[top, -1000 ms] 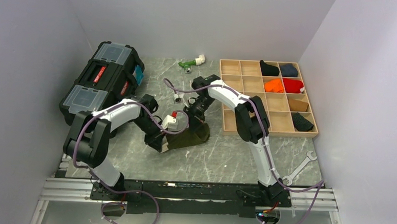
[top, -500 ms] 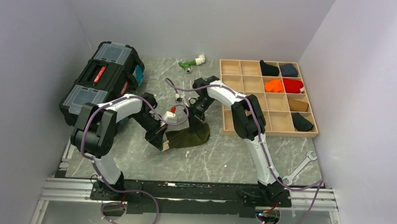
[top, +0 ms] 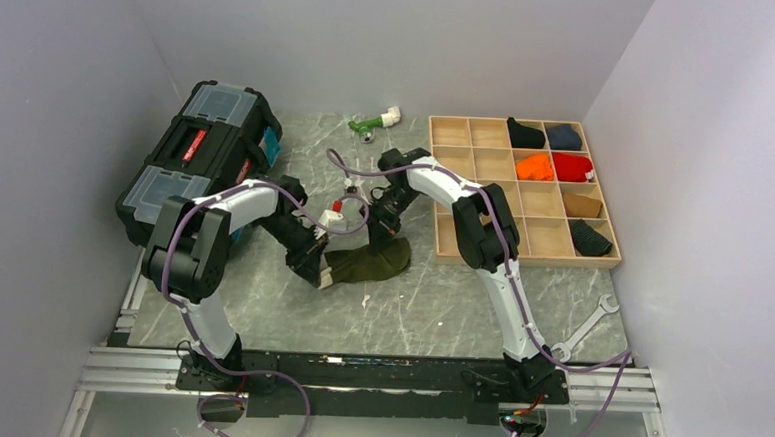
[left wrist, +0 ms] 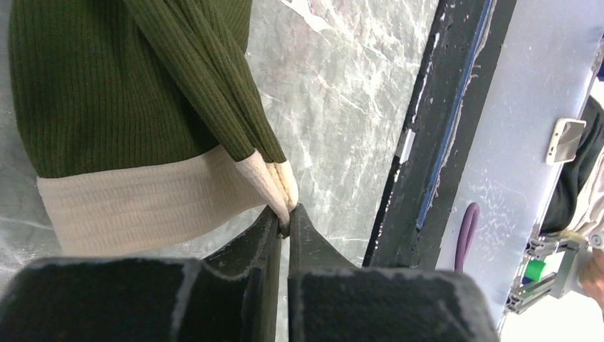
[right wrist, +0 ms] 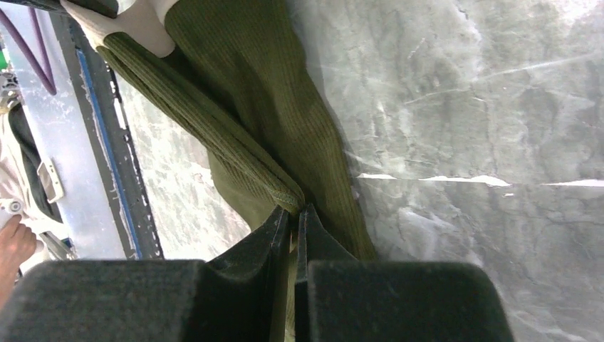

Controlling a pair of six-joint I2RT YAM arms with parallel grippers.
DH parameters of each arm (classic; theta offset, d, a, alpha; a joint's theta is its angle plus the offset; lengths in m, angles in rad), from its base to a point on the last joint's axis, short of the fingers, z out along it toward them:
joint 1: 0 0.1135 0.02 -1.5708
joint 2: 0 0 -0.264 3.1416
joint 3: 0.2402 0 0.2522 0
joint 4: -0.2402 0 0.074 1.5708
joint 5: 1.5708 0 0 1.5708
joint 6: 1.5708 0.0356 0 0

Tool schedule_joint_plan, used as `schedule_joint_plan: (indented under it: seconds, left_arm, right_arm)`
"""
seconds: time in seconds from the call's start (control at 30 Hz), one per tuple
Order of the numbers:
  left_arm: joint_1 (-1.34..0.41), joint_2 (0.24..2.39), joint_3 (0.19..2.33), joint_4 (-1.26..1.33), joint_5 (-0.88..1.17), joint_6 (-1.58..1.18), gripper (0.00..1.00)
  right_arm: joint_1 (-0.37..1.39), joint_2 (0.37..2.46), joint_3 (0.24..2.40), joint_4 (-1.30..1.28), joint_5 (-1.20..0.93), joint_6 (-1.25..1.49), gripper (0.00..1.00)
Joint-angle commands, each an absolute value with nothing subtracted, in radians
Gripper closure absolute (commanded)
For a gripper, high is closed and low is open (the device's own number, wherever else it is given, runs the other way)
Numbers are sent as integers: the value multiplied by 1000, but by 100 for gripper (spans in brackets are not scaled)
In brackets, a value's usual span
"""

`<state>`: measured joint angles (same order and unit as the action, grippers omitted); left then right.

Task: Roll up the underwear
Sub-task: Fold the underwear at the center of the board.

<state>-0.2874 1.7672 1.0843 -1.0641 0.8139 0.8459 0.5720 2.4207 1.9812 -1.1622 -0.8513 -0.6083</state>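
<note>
The underwear (top: 369, 263), dark olive-green ribbed cloth with a cream waistband, lies folded on the grey marbled table between both arms. My left gripper (top: 317, 266) is at its left end, shut on a corner of the cream waistband (left wrist: 274, 182); in the left wrist view the gripper (left wrist: 284, 222) pinches that folded corner while the cloth (left wrist: 107, 100) spreads beyond it. My right gripper (top: 380, 234) is at the back edge, shut on a green hem. In the right wrist view the gripper (right wrist: 295, 211) holds a raised fold of the underwear (right wrist: 278, 107).
A black toolbox (top: 202, 154) stands at the back left, close to the left arm. A wooden compartment tray (top: 451, 132) holding several rolled cloths sits at the right. A green-and-white object (top: 371, 124) lies at the back, a wrench (top: 586, 329) at the front right.
The left arm has moved slightly toward the back, taking the waistband end with it. The right gripper has shifted slightly toward the back, still holding the hem.
</note>
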Motion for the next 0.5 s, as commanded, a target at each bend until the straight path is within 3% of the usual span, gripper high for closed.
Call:
schedule_joint_plan:
  seconds: [0.0,0.2,0.47]
  left_arm:
    - [-284,1739,1106,-1077,813,802,86]
    - [-283,1673,1074,-1009,795,774,63]
    - [-282,1577,1041,-918,737,734,42]
  right_arm:
    - [544,2437,1968,-1103,-805,-609,100]
    - [540,2442,1958,-1105,-815,-620,100]
    - [540,2433,1954,-1104,-831,-623,100]
